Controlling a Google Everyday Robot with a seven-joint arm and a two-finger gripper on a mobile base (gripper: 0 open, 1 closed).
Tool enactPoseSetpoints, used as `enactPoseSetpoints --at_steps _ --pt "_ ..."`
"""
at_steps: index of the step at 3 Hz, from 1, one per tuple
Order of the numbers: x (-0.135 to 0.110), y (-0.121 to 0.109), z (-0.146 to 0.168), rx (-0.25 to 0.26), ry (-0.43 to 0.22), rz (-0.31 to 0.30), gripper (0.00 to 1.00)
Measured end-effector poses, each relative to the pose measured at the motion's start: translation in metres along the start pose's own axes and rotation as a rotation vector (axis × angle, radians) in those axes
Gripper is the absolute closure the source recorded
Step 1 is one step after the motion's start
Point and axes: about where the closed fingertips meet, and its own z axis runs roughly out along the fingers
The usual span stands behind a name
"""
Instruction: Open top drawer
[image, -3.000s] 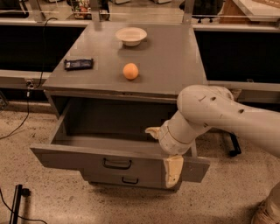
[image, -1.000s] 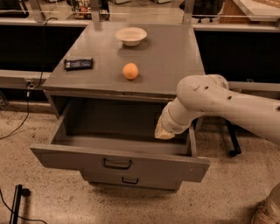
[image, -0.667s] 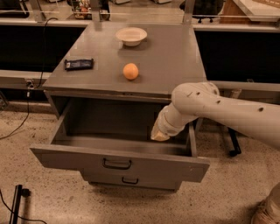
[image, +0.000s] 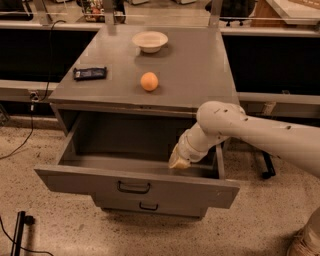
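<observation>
The top drawer (image: 90, 186) of the grey metal cabinet stands pulled well out, its deep box showing empty, with a small dark bar handle (image: 133, 188) at the middle of its flat front panel. My gripper (image: 178, 161) hangs inside the open drawer at its right side, just behind the front panel, at the end of my white arm (image: 260, 134) that reaches in from the right. A narrower drawer (image: 150, 206) below it is shut.
On the cabinet top (image: 200, 70) lie an orange (image: 149, 81), a white bowl (image: 149, 41) at the back and a dark flat packet (image: 90, 73) at the left. Black cabinets run behind. A cable (image: 20, 145) trails on the speckled floor at the left.
My gripper has moved from above the drawer front down and into the drawer's right side, then a little lower and leftward. The drawer has stayed open.
</observation>
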Motion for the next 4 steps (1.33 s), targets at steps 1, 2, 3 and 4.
enactPoseSetpoints --at_steps 1,2,3,4 --pt "-0.012 0.035 0.005 -0.098 -0.024 -0.044 1.00" --pt "-0.021 0.060 0.009 -0.167 -0.041 -0.078 1.00" --pt "-0.033 0.082 0.012 -0.234 -0.073 -0.127 1.00" --pt "-0.051 0.104 0.004 -0.274 -0.100 -0.203 1.00"
